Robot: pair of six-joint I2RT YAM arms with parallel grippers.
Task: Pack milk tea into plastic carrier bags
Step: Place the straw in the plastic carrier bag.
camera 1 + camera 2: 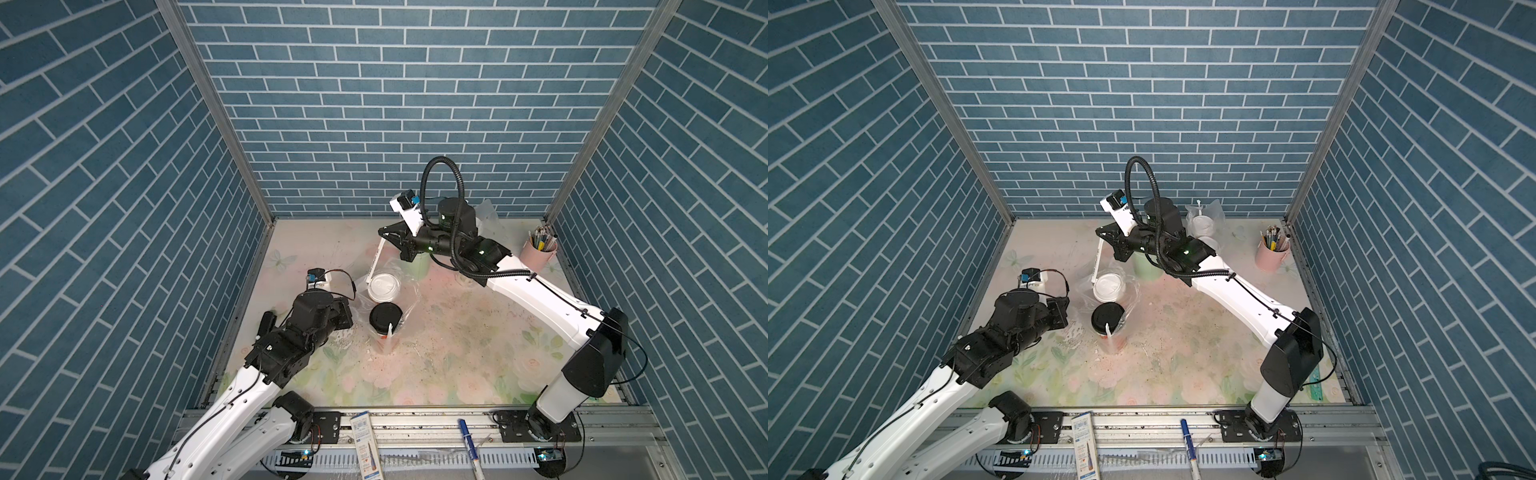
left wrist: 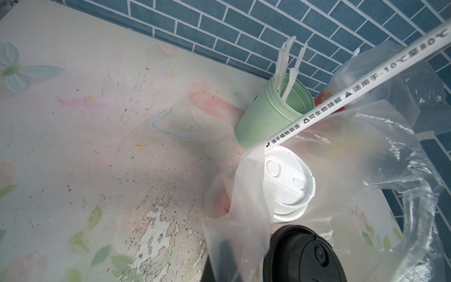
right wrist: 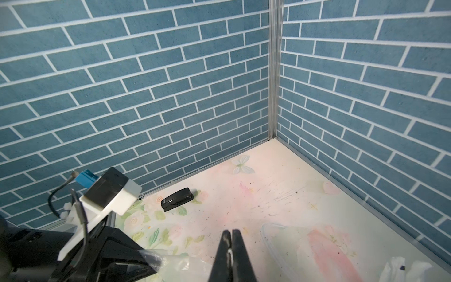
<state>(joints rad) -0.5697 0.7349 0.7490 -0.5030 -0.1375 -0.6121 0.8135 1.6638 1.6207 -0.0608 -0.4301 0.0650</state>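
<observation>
Two milk tea cups stand mid-table inside a clear plastic carrier bag (image 1: 409,299): a white-lidded one (image 1: 384,286) and a red one with a black lid (image 1: 385,318). A wrapped straw pokes up beside the black lid. My left gripper (image 1: 352,322) is shut on the bag's left edge (image 2: 244,195), just left of the black lid (image 2: 305,256). My right gripper (image 1: 380,233) is shut on the top of a white wrapped straw (image 1: 374,262). The straw hangs slanting down to the white lid (image 2: 288,185). A second bag (image 1: 1202,220) holding cups stands at the back, partly hidden by the right arm.
A mint-green cup (image 1: 1144,268) of wrapped straws stands just behind the open bag, under the right wrist. A pink cup (image 1: 539,251) of pens sits at the back right. A black stapler (image 3: 177,202) lies by the left wall. A clear lid (image 2: 185,127) lies flat on the mat.
</observation>
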